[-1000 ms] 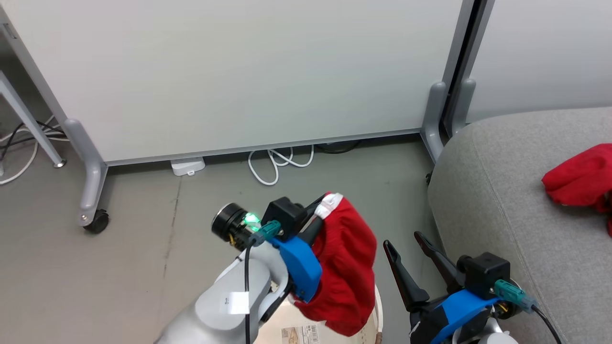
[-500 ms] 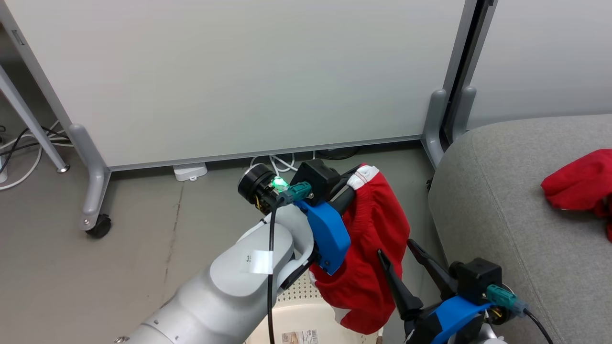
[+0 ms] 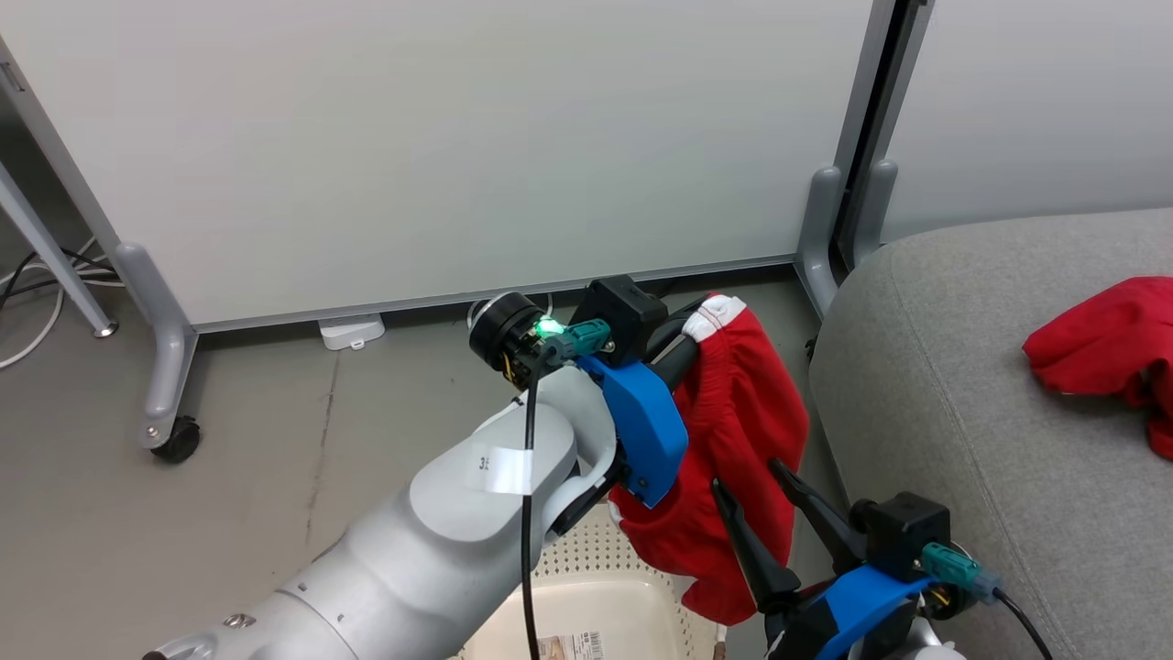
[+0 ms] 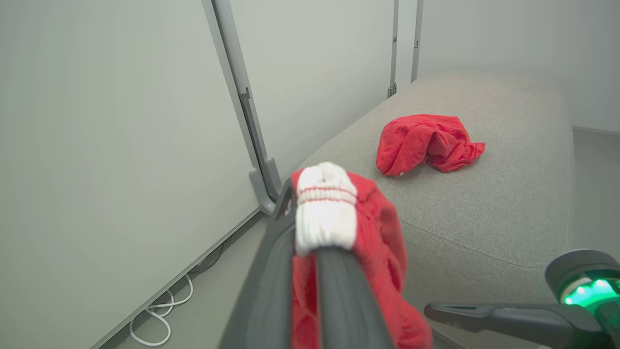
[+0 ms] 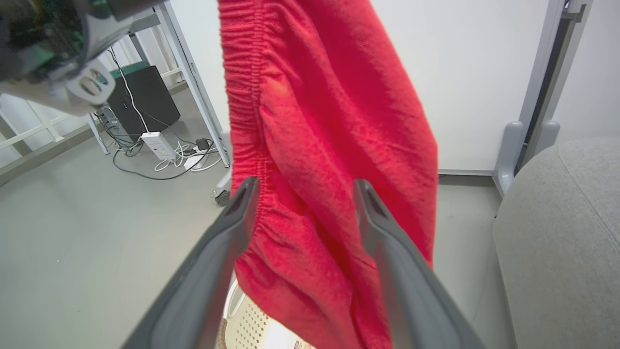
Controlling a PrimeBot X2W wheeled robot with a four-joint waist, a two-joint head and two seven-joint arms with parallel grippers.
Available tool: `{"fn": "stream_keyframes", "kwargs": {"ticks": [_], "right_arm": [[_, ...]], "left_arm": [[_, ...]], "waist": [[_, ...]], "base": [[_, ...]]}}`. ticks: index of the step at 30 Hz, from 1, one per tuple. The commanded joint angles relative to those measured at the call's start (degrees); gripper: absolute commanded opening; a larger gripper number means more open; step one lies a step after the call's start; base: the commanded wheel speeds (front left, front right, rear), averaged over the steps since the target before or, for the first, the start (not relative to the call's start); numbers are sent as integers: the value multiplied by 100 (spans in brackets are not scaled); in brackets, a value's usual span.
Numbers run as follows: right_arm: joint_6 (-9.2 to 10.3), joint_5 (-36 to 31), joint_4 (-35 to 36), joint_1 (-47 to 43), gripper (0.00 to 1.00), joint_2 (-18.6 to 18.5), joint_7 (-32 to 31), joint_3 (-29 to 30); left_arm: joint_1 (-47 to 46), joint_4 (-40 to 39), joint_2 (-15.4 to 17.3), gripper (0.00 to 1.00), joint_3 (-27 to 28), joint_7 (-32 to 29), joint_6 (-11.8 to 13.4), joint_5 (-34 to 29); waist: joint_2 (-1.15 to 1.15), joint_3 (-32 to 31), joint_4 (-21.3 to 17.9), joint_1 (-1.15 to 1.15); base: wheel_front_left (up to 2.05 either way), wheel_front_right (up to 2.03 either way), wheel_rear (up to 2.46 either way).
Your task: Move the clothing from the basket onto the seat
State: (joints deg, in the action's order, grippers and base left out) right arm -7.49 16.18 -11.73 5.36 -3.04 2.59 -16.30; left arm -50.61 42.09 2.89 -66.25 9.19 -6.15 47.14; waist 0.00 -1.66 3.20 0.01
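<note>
A red garment [image 3: 733, 431] is clenched in the left gripper [image 3: 694, 323] above the basket [image 3: 586, 587]; the right gripper [image 3: 744, 475] is held open beside the seat [image 3: 962, 385].

Clothing [image 3: 1100, 353] on seat [image 3: 953, 385] — basket [image 3: 596, 610] leftward, seemingly apart.

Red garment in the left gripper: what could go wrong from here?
1. The left gripper pinches the red garment only near its white cuff; the hanging bulk may slip free short of the seat.
2. The right gripper is open, with its fingers right by the hanging fabric; a swing across may snag it.
3. The low tail could catch the seat's edge, so the garment may land half off.
</note>
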Motion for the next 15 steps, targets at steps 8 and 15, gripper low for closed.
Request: {"fn": "stream_keyframes", "kwargs": {"ticks": [8,15], "right_arm": [[-1,63,-121,253,100,13,26,-213],[-1,69,-570,695,100,15,108,-441]], "left_arm": [[-154,104,1,0,-247,108,63,236],[-235,119,1,0,-418,153,94,397]], "waist": [[0,33,-28,-1],[0,70,-9,-1]], "base": [[0,0,0],[0,0,0]]}}
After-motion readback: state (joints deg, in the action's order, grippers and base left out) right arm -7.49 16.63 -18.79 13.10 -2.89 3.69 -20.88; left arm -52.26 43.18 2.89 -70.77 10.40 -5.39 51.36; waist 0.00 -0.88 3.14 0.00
